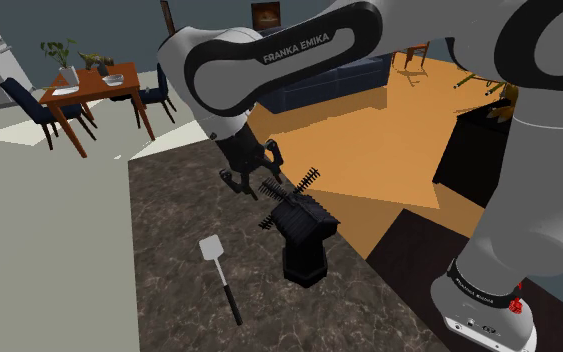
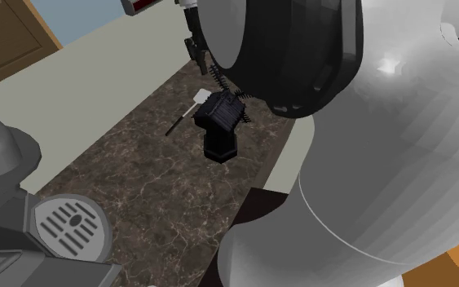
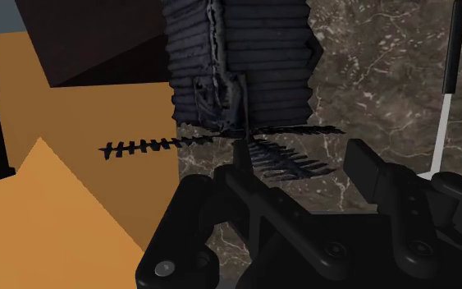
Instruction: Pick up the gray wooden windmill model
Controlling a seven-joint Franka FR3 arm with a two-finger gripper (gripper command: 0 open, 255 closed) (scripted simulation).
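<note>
Item: dark gray windmill model [image 1: 304,235], upright on the marbled worktop [image 1: 169,310], centre of the shoulder view, near the worktop's right edge. Jaws: spread, empty, just upper left of it, facing the sails [image 3: 139,149]. Tower axis vertical; sails nearest.
</note>
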